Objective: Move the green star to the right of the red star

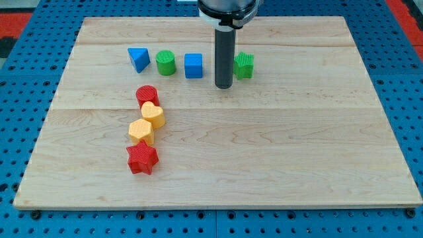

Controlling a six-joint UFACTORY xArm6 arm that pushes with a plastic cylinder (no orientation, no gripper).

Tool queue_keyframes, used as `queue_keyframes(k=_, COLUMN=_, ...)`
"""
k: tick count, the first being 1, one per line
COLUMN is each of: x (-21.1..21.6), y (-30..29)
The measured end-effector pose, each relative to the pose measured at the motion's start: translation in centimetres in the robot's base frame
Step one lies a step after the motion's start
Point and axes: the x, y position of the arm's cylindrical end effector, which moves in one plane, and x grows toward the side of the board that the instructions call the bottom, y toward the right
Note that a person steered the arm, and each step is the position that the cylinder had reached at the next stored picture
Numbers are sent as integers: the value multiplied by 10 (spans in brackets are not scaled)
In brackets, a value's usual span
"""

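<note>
- Camera view: my tip (224,86) rests on the table (297,152) near the far edge, about midway between the left and right edges. There is no gripper on this arm, only the straight dark rod, so nothing here opens, closes or grasps.
- The green star (244,65) sits just beside the rod on the view's right and a little toward the table's far edge. Part of its left side is hidden behind the rod, so I cannot tell whether they touch.
- The red star (142,158) lies well apart from it, toward the near-left corner, at the bottom of a short column: a red cylinder (147,95) on top, then a yellow heart (153,114), then a second yellow block (141,131) whose shape I cannot make out.
- The relation the move turns on: the spot to the right of the red star lies toward the near edge and to the left of where the green star is now. My tip stands on the star's left and near side, which I judge to be the wrong side for that push. It likely has to go round to the far-right side of the star first.
- A blue triangle (138,59), a green cylinder (165,63) and a blue cube (193,65) stand in a row along the far edge, left of my tip, clear of the likely path.
</note>
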Motion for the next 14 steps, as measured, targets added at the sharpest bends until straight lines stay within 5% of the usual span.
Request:
queue_keyframes(k=9, x=-4, y=-4)
queue_keyframes(k=14, x=-9, y=45)
